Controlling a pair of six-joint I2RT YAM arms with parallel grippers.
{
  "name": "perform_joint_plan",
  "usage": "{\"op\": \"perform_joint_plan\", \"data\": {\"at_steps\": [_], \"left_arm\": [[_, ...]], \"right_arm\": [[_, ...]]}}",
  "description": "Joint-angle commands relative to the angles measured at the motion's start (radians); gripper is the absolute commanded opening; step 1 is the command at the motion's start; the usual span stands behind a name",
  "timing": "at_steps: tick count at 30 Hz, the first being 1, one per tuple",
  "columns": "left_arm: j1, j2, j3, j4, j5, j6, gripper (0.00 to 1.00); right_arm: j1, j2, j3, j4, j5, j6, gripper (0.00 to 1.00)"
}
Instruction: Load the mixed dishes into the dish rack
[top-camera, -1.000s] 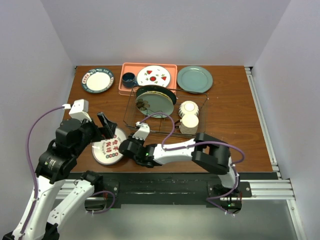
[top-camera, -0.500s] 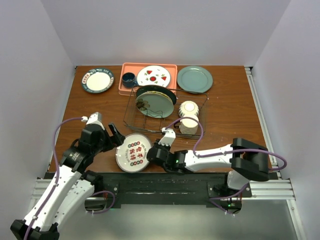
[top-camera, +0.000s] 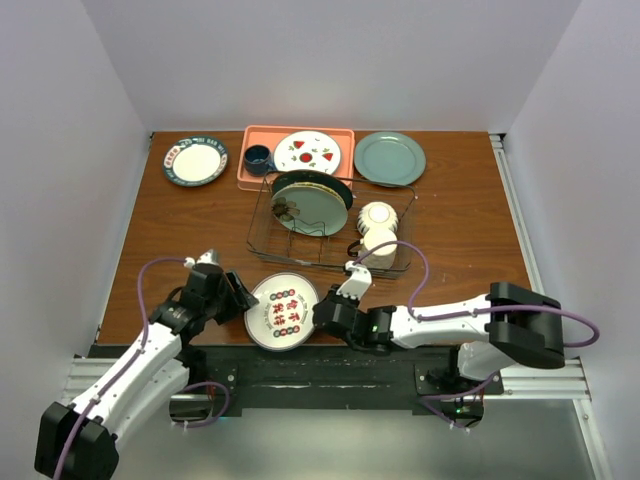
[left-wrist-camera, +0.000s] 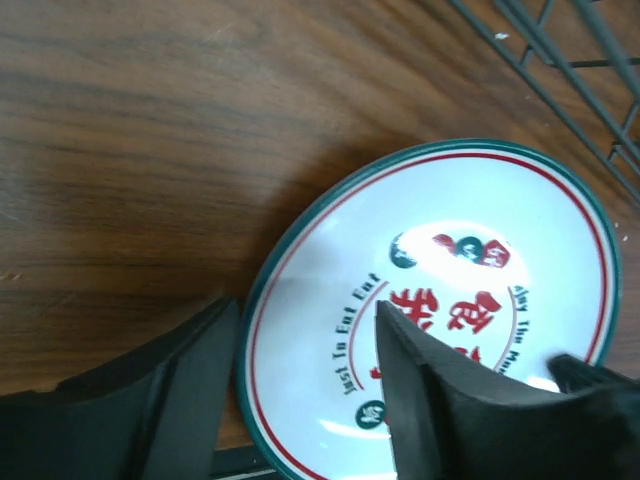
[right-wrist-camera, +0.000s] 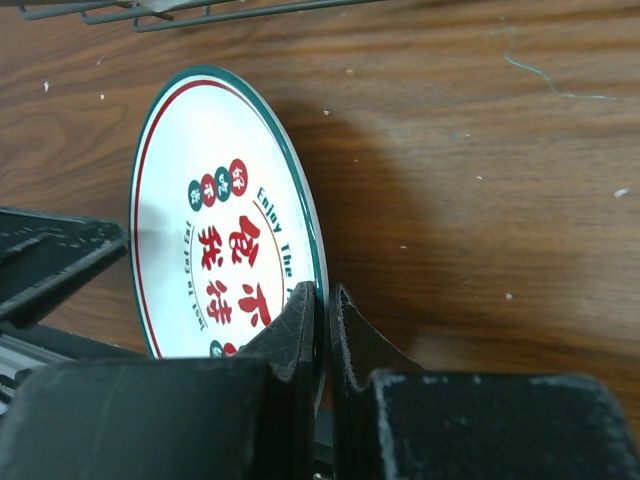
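A white plate with a dark green rim and red characters (top-camera: 283, 311) lies near the table's front edge; it also shows in the left wrist view (left-wrist-camera: 450, 290) and the right wrist view (right-wrist-camera: 215, 200). My right gripper (top-camera: 322, 318) (right-wrist-camera: 325, 292) is shut on its right rim. My left gripper (top-camera: 240, 297) (left-wrist-camera: 305, 310) is open, with the plate's left rim between its fingers. The dark wire dish rack (top-camera: 262, 243) behind holds a pale green plate (top-camera: 312, 204) standing upright and two cream cups (top-camera: 378, 228). A dark teal-rimmed plate (top-camera: 195, 160) lies at the back left.
A salmon-pink tray (top-camera: 246, 166) at the back holds a white plate with red fruit marks (top-camera: 307, 152) and a dark cup (top-camera: 258, 158). A grey-green plate (top-camera: 389, 158) lies to its right. The rack's front wires are just behind the held plate (left-wrist-camera: 560, 70).
My right gripper has slid the plate to the right along the front edge. My left arm has dropped low and followed to the right, staying at the plate's left rim.
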Motion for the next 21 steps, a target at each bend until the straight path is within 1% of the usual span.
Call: {"op": "perform_joint_plan", "data": {"at_steps": [1, 3, 7, 8, 9, 11, 12, 16, 21], "left_arm": [[-0.003, 0.076, -0.047, 0.127, 0.02, -0.024, 0.51], [-0.003, 0.11, -0.065, 0.169, 0.046, -0.021, 0.46], [-0.004, 0.112, -0.114, 0.233, 0.061, -0.053, 0.3], [-0.006, 0.099, -0.13, 0.238, 0.057, -0.053, 0.24], [-0.006, 0.095, -0.133, 0.23, 0.055, -0.053, 0.17], [-0.006, 0.089, -0.137, 0.224, 0.052, -0.052, 0.07], [-0.006, 0.087, -0.137, 0.223, 0.055, -0.052, 0.0], [-0.006, 0.092, -0.142, 0.238, 0.067, -0.044, 0.0], [-0.006, 0.115, -0.182, 0.312, 0.162, -0.047, 0.0]], "right_arm": [[0.007, -0.034, -0.06, -0.073, 0.049, -0.009, 0.0], [0.005, -0.045, -0.089, -0.049, 0.047, -0.011, 0.01], [0.007, -0.04, -0.115, -0.02, 0.036, 0.003, 0.04], [0.007, -0.04, -0.131, -0.009, 0.032, 0.004, 0.04], [0.005, -0.037, -0.14, 0.002, 0.027, 0.007, 0.07], [0.007, -0.031, -0.171, 0.046, 0.017, 0.024, 0.09], [0.007, -0.028, -0.18, 0.06, 0.012, 0.029, 0.14], [0.005, -0.002, -0.214, 0.138, -0.01, 0.044, 0.27], [0.007, 0.004, -0.25, 0.198, -0.019, 0.057, 0.4]]}}
